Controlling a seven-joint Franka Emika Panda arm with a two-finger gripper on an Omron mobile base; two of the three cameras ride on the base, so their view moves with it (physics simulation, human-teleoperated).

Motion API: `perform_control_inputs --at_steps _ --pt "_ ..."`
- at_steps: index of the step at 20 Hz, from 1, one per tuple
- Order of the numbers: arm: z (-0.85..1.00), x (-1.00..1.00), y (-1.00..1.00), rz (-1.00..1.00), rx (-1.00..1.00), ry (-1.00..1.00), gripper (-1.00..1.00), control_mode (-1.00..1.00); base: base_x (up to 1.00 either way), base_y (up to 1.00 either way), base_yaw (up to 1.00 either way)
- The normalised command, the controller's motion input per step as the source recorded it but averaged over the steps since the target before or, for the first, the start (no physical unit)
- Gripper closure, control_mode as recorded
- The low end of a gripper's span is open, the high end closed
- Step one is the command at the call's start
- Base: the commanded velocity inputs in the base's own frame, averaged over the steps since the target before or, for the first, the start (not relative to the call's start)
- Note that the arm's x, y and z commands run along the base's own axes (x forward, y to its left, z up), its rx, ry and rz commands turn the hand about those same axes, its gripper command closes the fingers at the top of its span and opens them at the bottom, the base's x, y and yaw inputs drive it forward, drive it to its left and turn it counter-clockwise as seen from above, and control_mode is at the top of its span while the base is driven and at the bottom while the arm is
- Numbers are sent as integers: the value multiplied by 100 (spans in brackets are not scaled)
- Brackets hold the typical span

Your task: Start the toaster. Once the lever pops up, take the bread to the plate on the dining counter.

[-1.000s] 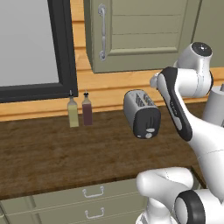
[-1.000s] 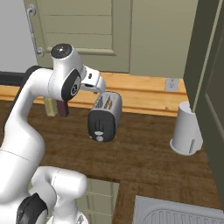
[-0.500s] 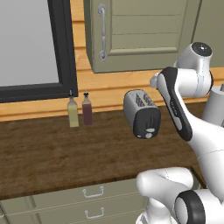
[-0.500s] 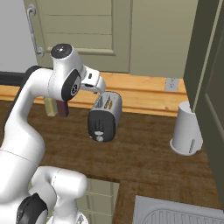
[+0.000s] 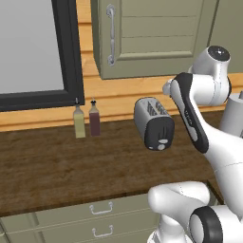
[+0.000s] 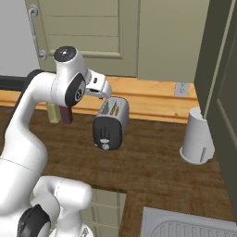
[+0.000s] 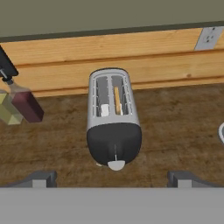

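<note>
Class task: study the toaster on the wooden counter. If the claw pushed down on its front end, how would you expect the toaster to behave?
The toaster looks rigid, a metal shell with a black end, so it should not flex. Its long, low body sits flat on the counter, so tipping seems unlikely. The smooth casing on smooth wood might let it slide backward. The open claw hangs above it.

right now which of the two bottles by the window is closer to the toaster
The dark red bottle. It stands on the toaster's side of the pair, with the pale yellow-green bottle beside it on the far side, nearer the window frame.
</note>
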Motion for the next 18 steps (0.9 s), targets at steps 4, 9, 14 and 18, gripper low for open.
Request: perform_control_inputs --at_steps 4,9,14,18 --pt "0 0 0 0 0 0 -100 -100 0 0 0" --pt "0 0 0 0 0 0 -100 -100 0 0 0" --pt "0 0 0 0 0 0 -100 -100 0 0 0" --pt "0 0 0 0 0 0 -100 -100 0 0 0"
